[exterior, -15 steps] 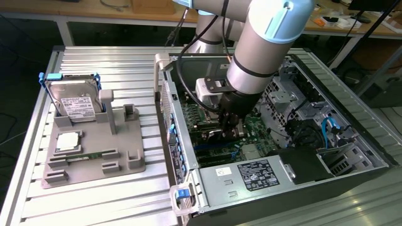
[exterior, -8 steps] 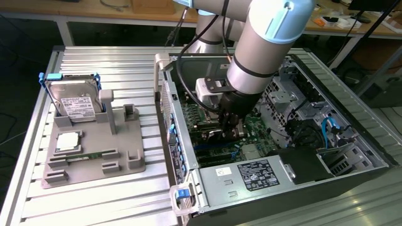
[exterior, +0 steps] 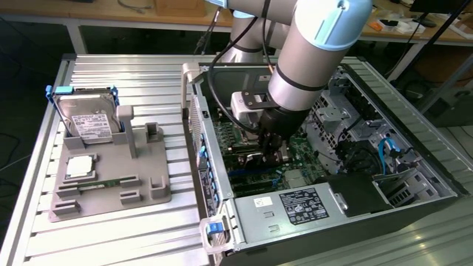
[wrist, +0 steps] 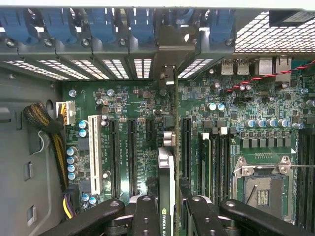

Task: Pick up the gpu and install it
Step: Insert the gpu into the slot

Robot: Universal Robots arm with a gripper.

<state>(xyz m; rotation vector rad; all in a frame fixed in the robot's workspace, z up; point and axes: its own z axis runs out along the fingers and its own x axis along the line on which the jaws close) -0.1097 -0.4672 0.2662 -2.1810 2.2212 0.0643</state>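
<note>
Since a card goes into its slot edge-first, the claw (exterior: 272, 148) hangs fingers-down inside the open case (exterior: 421, 155).

1. Claw: closed to a narrow gap on the gpu (wrist: 167, 162), with fingers (wrist: 147, 216) pressed to its two flat faces. Judged reason: gripping the faces keeps the card upright and its lower edge free.
2. Gpu: in the claw, edge-on, directly below it and over the board (wrist: 123, 108). Its metal bracket (wrist: 170, 44) reaches ahead of the claw to the case's rear wall. Whether the lower edge has met a slot cannot be told.
3. Slots (wrist: 132, 152): long black ones run parallel to the card, close on either side of the claw.
4. Latches (wrist: 98, 24): blue, in a row ahead of the claw along the rear wall.
5. Socket (wrist: 263, 189): bare, off to one side of the claw.
6. Tray (exterior: 111, 194): grey, on the tabletop (exterior: 111, 238), well apart from the claw and outside the case. It holds a hard drive (exterior: 87, 119) upright.

View notes: the wrist view gives the card's line against the slots. The exterior view gives the arm's (exterior: 310, 50) reach, the case lying on its side and the tray.
</note>
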